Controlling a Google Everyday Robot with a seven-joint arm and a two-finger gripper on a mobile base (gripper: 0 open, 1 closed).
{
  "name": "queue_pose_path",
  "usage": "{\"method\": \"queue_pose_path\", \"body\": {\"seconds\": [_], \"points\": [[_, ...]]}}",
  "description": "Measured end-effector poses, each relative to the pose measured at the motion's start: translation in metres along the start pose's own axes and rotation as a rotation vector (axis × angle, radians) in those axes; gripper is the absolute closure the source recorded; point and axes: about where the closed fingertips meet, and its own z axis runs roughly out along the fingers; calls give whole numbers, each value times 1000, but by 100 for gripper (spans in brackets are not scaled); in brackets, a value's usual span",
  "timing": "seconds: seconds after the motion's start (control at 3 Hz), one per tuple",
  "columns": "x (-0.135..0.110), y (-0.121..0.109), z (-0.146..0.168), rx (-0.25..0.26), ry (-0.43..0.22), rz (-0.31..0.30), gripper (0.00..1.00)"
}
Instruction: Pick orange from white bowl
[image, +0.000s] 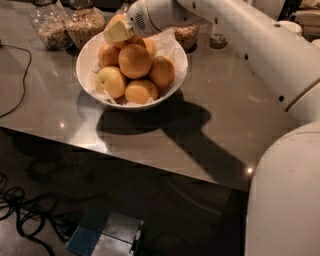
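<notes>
The white bowl (172, 86), lined with crinkled white paper, stands on the grey table and holds several oranges. The top orange (135, 61) sits in the middle of the pile. A paler yellowish fruit (111, 81) lies at the bowl's left. My gripper (118, 32), with pale yellowish fingertips, is over the bowl's back left rim. It sits just above and left of the top orange, against the fruit at the back. My white arm reaches in from the right.
Two glass jars of grains (50, 25) (85, 22) stand behind the bowl, with another container (186, 35) and a small bottle (216, 37) at the back right. A black cable (20, 80) lies at the left. The table's front edge (150, 162) runs below.
</notes>
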Motion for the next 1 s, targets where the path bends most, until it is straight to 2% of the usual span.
{"method": "queue_pose_path", "body": {"seconds": [1.0], "points": [[0, 2, -12, -5, -24, -16, 100]]}}
